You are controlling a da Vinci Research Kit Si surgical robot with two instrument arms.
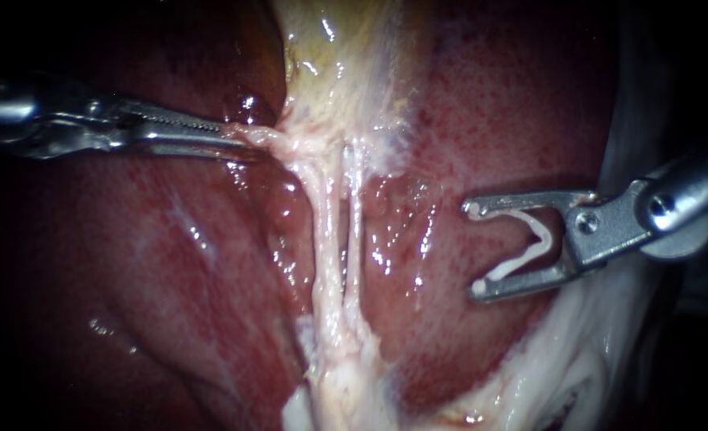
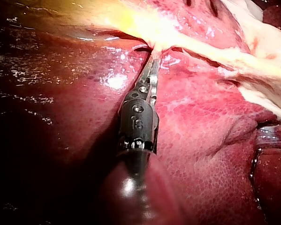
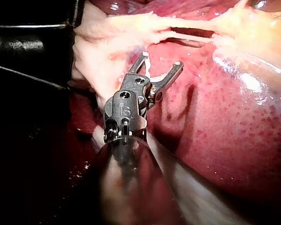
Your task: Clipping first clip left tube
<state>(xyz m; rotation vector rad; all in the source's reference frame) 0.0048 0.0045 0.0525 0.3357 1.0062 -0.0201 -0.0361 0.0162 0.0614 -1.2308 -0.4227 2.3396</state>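
Jaws of the right instrument [image 1: 472,248] are held wide, grasping an unclosed white clip [image 1: 529,249] at 3 o'clock, well apart from the left tube [image 1: 324,231] at centre, on which no clip is yet seen. Pale tissue [image 1: 251,136] at 10 o'clock is clenched in the jaws of the left instrument [image 1: 238,142]. Bare liver [image 1: 421,263] is seen open between clip and tubes, but the right tube [image 1: 354,215] would have to be passed first.
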